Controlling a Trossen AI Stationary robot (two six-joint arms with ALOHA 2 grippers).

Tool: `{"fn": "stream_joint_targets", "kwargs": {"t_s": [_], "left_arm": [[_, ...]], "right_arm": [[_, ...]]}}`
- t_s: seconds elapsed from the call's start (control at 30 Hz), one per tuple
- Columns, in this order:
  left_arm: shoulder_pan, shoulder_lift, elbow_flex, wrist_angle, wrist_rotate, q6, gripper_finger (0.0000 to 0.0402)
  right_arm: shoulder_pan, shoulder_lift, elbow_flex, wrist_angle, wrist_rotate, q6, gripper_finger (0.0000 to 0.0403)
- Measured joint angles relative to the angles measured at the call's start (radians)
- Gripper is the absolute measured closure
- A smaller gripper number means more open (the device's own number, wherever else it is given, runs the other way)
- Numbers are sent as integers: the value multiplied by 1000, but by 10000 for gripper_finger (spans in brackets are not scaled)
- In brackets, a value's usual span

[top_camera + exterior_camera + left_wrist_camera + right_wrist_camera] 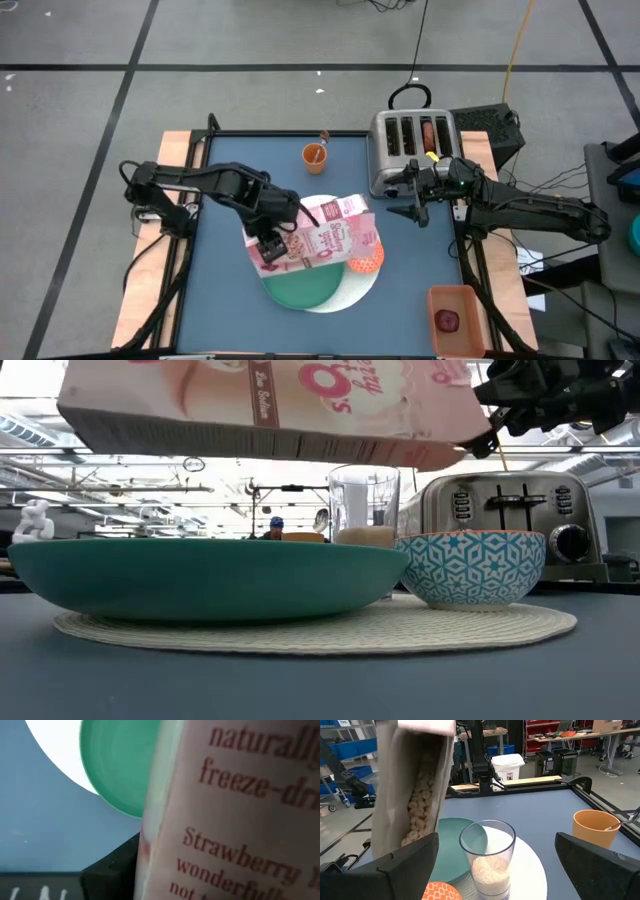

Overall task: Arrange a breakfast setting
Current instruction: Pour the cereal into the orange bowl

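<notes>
My left gripper (268, 246) is shut on the pink cereal box (315, 235), which it holds in the air over the green plate (300, 290) and the white round mat (355, 292). The box's open end (420, 795) shows cereal inside. The patterned bowl (366, 260) and the glass (487, 860), with a pale filling at its bottom, stand on the mat. My right gripper (415, 207) is open and empty in front of the toaster (413, 150), higher than the glass. A bagel (428, 130) sits in a toaster slot. The dark red fruit (447, 320) lies in an orange tray. My left gripper pinches the cereal box near its closed end (275, 250) between its two fingers, coming from the table's left side. One finger (112, 870) lies against a printed face of the box (225, 815). The box is lifted clear and lies almost flat, its open end toward the right.
An orange cup (315, 155) with a metal utensil in it stands at the far middle of the table. The silver toaster fills the far right corner. The orange tray (455, 298) lies at the near right, on the blue mat.
</notes>
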Motion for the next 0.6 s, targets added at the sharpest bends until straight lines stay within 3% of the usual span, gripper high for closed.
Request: {"fn": "stream_joint_targets", "kwargs": {"t_s": [0.37,0.6], "left_arm": [[26,47,0,-20,82,54,203],[56,47,0,-21,73,54,203]], "right_arm": [[0,0,0,0,0,-7,10],[0,0,0,0,0,-7,10]]}}
